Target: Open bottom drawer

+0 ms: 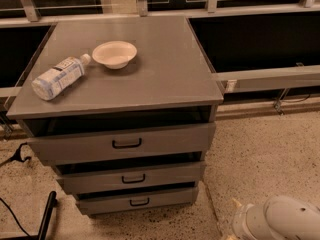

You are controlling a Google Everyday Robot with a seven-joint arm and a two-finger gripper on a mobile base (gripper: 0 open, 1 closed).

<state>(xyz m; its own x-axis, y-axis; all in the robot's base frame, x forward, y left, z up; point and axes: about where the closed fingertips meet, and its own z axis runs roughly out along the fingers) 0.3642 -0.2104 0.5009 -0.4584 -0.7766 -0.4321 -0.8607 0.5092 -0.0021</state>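
The bottom drawer (137, 200) is the slimmest grey front of three in the grey cabinet (165, 79), low near the floor, with a small black bar handle (139, 202). It sits pushed in, a dark gap above it. The mid-sized drawer (132, 178) and the tallest drawer (125, 143) are above it. My gripper (239, 211) is on the white arm at the bottom right corner, over the speckled floor. It is right of and below the bottom drawer and does not touch it.
A plastic water bottle (57, 76) lies on its side on the cabinet top next to a white bowl (115, 53). Black cables (15, 156) and a black bar (46, 215) are on the floor at the left. A metal rail (270, 76) and dark windows run behind.
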